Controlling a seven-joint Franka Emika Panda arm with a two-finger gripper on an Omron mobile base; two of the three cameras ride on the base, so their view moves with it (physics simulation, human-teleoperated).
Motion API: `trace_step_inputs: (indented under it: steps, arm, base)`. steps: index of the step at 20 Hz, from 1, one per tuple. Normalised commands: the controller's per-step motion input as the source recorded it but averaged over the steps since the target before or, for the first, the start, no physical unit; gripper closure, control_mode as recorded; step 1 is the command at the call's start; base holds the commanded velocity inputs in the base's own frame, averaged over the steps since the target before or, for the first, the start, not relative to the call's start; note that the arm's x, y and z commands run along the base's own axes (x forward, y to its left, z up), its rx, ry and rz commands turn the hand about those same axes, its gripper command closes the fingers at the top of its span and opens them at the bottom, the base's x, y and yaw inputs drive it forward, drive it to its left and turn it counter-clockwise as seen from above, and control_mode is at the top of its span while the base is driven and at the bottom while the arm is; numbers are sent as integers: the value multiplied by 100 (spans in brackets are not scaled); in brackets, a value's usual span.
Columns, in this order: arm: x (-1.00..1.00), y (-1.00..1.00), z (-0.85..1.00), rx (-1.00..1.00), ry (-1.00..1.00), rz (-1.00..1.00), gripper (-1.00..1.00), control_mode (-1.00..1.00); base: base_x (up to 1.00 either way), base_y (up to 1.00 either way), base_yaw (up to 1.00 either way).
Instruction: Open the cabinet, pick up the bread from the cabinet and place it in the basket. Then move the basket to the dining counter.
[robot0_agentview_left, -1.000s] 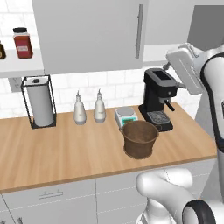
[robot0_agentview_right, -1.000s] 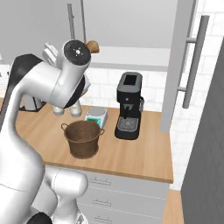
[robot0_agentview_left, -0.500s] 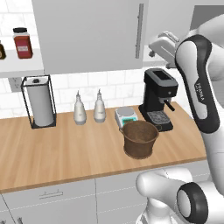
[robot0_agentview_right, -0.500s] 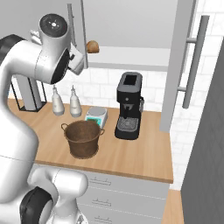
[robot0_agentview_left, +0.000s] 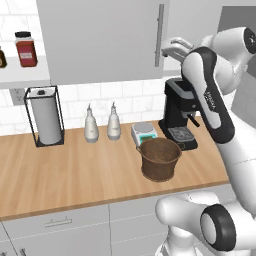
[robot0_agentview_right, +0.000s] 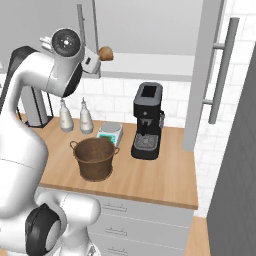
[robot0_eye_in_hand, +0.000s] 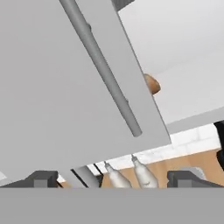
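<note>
up by the cabinet (robot0_agentview_left: 100, 40) the gripper (robot0_agentview_left: 172, 47) hangs with jaws spread wide, empty, just beside the steel handle (robot0_agentview_left: 160, 35). from the hand camera the handle (robot0_eye_in_hand: 100, 68) runs slantwise across the door, and the bread (robot0_eye_in_hand: 151, 84) peeks out past the door's edge — it sits on the shelf inside (robot0_agentview_right: 105, 53). down on the wood counter (robot0_agentview_left: 60, 175) the basket (robot0_agentview_left: 159, 158) stands upright, near the coffee machine (robot0_agentview_left: 178, 117) and the scale (robot0_agentview_left: 144, 133).

Light grey cabinet (robot0_agentview_left: 100, 40) with steel handle; golden-brown bread (robot0_agentview_right: 105, 53) beside the gripper; dark brown woven basket (robot0_agentview_left: 159, 158) and black coffee machine (robot0_agentview_right: 147, 127) below it
</note>
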Motion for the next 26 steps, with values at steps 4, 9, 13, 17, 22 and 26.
trace_step_inputs:
  steps: [4, 9, 13, 17, 22, 26]
  arm:
    - [44, 0, 73, -7, 17, 0, -100, -100]
    - [74, 6, 7, -1, 1, 1, -100, -100]
    - [62, 1, -2, 0, 0, 0, -100, -100]
    - [45, 4, -12, 0, -1, 1, -100, -100]
    - [17, 15, -6, -1, -9, 0, -100, -100]
    - [56, 14, -20, 0, -4, 0, -100, -100]
  base:
    - [0, 0, 0]
    - [0, 0, 0]
    - [0, 0, 0]
    - [0, 0, 0]
    - [0, 0, 0]
    - [0, 0, 0]
